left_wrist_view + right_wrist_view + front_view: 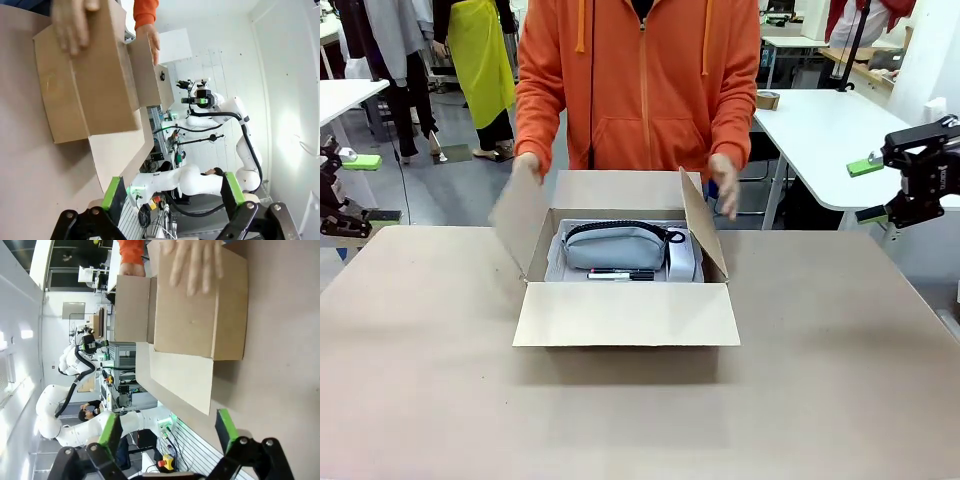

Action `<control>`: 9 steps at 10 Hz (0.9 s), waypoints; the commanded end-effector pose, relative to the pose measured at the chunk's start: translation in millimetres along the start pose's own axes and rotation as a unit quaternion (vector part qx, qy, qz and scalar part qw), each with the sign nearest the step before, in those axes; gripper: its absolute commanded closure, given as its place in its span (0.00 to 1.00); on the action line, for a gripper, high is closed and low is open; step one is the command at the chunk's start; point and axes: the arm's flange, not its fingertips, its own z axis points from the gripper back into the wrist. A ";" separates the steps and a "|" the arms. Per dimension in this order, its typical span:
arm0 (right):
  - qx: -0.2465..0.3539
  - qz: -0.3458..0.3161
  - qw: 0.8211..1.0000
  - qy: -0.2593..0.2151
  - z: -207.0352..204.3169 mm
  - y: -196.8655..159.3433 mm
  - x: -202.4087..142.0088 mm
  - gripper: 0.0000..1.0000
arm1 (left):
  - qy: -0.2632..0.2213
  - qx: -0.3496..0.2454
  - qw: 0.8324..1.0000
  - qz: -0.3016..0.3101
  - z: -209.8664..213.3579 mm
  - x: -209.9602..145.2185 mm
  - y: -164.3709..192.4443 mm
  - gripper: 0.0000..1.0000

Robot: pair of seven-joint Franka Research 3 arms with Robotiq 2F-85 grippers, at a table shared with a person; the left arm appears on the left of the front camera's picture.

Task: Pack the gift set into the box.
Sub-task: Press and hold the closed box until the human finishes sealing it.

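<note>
The box [625,312] stands open in the middle of the table, its near flap folded out flat toward me. Inside lies the gift set: a pale grey tray [556,262] with a grey zip pouch [615,248], a black pen [620,273] and a small white item [681,262]. A person in an orange hoodie has a hand on each side flap [522,215]. My left gripper [370,188] hangs open beyond the table's left edge, my right gripper [868,190] open off its right side. Both wrist views look at the box [85,85] [200,315] from outside, past open grippers [172,192] [167,430].
The brown table [640,420] stretches wide in front of the box. White tables [820,130] stand behind on the right and far left. The person's hands [72,25] [195,265] are up at the side flaps.
</note>
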 end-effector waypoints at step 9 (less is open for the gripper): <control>-0.004 0.006 1.000 0.005 0.3 -0.4 -1.0 0.00 | -0.010 -0.016 1.000 -0.004 -2.0 -1.5 -2.2 0.00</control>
